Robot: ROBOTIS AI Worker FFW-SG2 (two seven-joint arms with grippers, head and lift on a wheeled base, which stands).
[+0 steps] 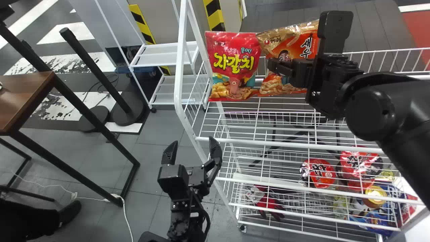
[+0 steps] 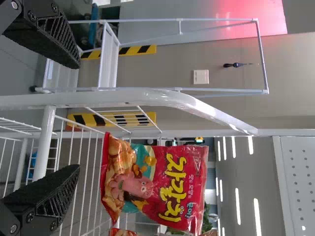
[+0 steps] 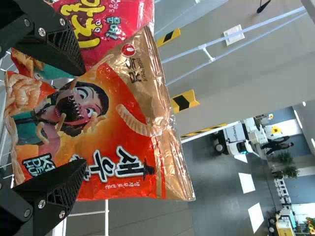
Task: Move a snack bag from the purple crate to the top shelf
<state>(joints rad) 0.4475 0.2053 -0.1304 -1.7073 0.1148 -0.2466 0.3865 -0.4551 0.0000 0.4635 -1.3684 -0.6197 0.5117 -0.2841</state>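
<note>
Right tool, two fingers apart, hangs by two snack bags.

At twelve o'clock, the red snack bag carries yellow lettering, a teal patch and a pink octopus. Toward one o'clock, the orange snack bag has a gold top and white, black-edged characters. The wire rack is white, the barrier panel diagonally striped yellow and black, the nine o'clock worktop brown.
</note>
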